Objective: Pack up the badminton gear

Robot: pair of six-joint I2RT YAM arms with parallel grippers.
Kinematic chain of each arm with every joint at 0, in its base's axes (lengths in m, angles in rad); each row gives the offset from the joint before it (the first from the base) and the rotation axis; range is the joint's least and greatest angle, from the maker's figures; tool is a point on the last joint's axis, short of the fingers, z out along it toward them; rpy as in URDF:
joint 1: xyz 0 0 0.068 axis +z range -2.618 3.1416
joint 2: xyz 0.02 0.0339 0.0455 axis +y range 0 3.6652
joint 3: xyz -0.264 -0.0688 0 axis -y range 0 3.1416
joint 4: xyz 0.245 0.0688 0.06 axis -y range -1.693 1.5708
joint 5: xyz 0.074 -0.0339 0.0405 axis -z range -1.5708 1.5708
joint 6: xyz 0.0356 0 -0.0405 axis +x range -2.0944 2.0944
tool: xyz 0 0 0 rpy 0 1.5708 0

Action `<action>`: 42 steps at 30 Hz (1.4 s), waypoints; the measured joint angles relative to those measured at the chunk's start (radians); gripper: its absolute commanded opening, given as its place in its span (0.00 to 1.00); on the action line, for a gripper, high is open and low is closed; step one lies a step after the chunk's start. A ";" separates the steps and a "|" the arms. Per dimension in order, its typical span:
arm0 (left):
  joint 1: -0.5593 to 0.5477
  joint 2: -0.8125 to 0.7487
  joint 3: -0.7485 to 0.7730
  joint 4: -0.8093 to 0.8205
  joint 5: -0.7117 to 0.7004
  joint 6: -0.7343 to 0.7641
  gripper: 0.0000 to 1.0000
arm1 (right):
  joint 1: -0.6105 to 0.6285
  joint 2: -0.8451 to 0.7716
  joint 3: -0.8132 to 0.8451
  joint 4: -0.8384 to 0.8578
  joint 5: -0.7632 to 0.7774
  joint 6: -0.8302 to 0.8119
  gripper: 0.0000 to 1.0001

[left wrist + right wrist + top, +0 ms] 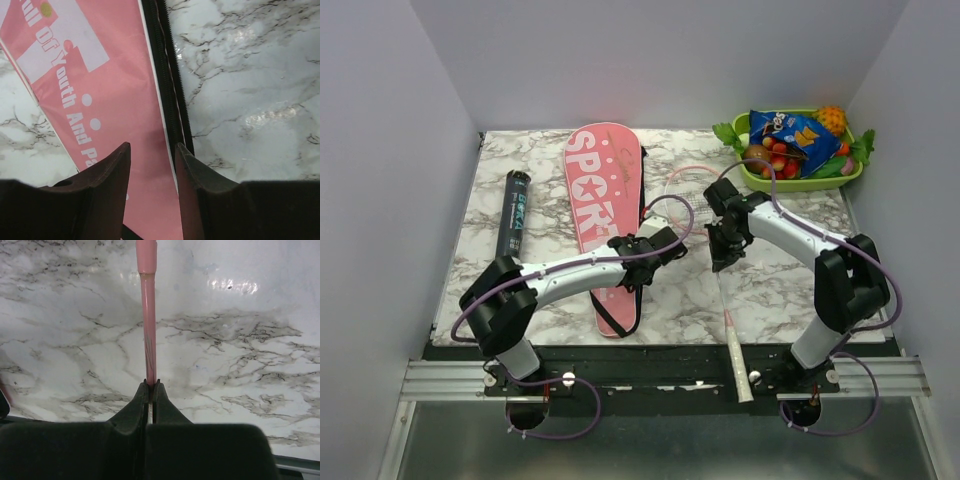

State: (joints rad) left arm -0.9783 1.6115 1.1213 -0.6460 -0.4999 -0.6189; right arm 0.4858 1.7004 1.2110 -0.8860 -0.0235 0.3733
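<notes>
Right gripper [151, 385]: jaws are clamped shut on the thin pink racket shaft [148, 315], which runs straight ahead of the fingertips, low over the marble table [240, 365]; the white handle [735, 350] trails behind the tool toward the arm bases. Left gripper [152, 150]: jaws are parted about halfway with nothing pinched, the pink racket bag [100, 100] lies directly beneath, and its black zipper [167, 75] runs ahead just past the right-hand finger. Risks: a round, slim shaft is held by narrow pads only, so roll or slip is likely if the racket is swung fast, and the long handle adds leverage. The bag mouth is not held open by anything, so the racket head could be jammed against the zipper edge, or the whole bag pushed along. Whether the zipper is undone cannot be told.
</notes>
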 measured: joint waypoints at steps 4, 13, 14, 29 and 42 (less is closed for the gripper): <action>-0.010 0.032 0.000 -0.027 -0.050 -0.021 0.49 | 0.009 -0.046 -0.048 0.014 -0.015 0.008 0.01; -0.041 0.075 -0.022 -0.031 -0.076 -0.057 0.49 | 0.033 -0.111 -0.128 0.030 -0.030 0.029 0.01; -0.043 0.076 -0.023 -0.030 -0.076 -0.060 0.49 | 0.037 -0.118 -0.136 0.030 -0.031 0.031 0.01; -0.064 0.079 -0.023 -0.032 -0.076 -0.093 0.49 | 0.158 -0.135 -0.173 0.042 -0.040 0.068 0.01; -0.063 -0.215 -0.068 -0.056 -0.093 -0.142 0.55 | 0.219 -0.127 -0.180 0.077 -0.041 0.102 0.01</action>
State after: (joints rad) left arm -1.0409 1.3964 1.0534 -0.7017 -0.5934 -0.7605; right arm 0.7048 1.5734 1.0306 -0.8085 -0.0643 0.4755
